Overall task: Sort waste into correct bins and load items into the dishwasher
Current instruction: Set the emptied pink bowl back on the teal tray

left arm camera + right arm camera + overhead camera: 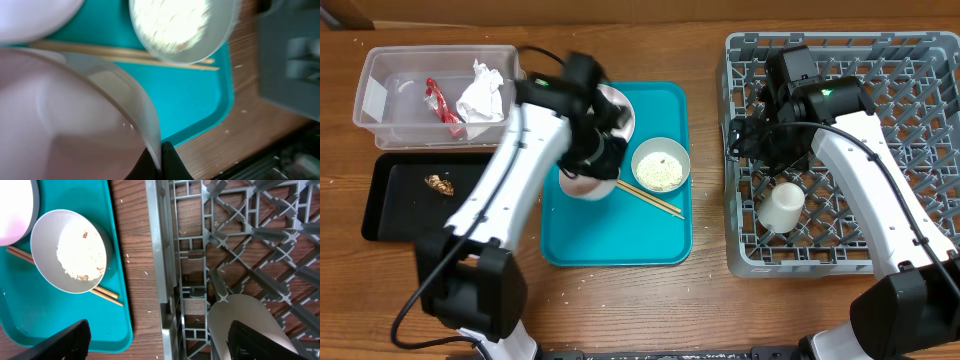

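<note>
While wood-grain table (620, 300) fills every view, nothing of the room shows past its edges.

Back-left: clear tub (370, 100) holds red wrapper (440, 103) and white napkin (483, 95). Black tray (400, 210) sits just in front of it, brown food scrap (440, 184) inside.

Left gripper (161, 161) is clamped on the rim of a pale-pink bowl (65, 130), over the left half of the teal serving tray (620, 235). Also on that tray are the rice bowl (661, 165) and the chopsticks (655, 200), which lie diagonally and partly under it.

Stray rice grains (126, 256) lie on the wood beside the grey dish rack (800, 265). White cup (782, 207) is on the rack's grid floor.

Right gripper (162, 341) hangs over the rack's left side, fingers wide apart, holding nothing.

Hard to read:
- Plate (620, 110) at the tray's back is mostly covered by the left arm.
- Held bowl is blurred in the left wrist view.
- Right fingers are partly cut off at the frame's bottom.
- Cup orientation unclear.
</note>
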Controlling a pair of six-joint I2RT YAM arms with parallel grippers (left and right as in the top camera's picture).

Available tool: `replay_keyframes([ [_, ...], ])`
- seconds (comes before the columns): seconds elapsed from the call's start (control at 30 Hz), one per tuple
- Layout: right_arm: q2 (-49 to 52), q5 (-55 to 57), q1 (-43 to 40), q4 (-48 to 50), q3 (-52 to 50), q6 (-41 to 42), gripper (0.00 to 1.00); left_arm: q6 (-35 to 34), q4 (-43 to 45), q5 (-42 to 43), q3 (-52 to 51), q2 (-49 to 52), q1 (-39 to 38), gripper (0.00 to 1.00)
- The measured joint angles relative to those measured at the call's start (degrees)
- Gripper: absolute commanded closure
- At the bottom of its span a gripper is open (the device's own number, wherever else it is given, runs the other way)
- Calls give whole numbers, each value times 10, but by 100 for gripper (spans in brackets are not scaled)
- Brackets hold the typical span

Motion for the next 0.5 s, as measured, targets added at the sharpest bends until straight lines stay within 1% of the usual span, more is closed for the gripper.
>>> replay_keyframes([
  [0.13, 0, 0, 0, 0, 0, -5, 10, -41, 12, -49, -58, 6, -27, 96],
  [0.3, 0, 0, 0, 0, 0, -10, 10, -66, 56, -72, -139, 6, -47, 95],
  [0.37, 0, 0, 0, 0, 0, -12, 10, -70, 67, -76, -163, 8, -53, 86],
  [0.43, 0, 0, 0, 0, 0, -13, 10, -78, 69, -78, -173, 8, -55, 64],
  [0.5, 0, 0, 0, 0, 0, -13, 10, -82, 72, -79, -173, 8, -56, 56],
])
